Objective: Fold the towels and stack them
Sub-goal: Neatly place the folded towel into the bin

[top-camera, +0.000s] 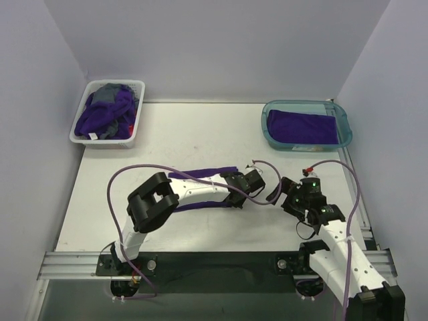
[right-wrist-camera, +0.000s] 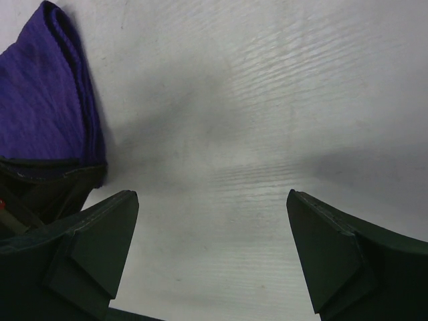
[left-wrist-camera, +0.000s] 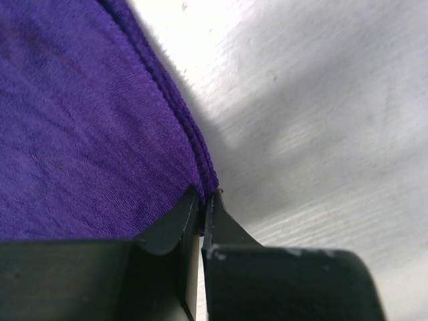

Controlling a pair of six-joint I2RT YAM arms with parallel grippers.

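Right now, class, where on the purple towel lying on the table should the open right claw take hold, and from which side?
Probably the right-hand hem of the purple towel, beside where the left claw pinches it, approached from the right over the table. The towel lies flat, and that thick edge faces the right claw.

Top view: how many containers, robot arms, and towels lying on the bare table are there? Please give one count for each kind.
Containers: 2 (basket, tray)
Arms: 2 (left arm, right arm)
Towels on the table: 1 (purple towel)
Total: 5
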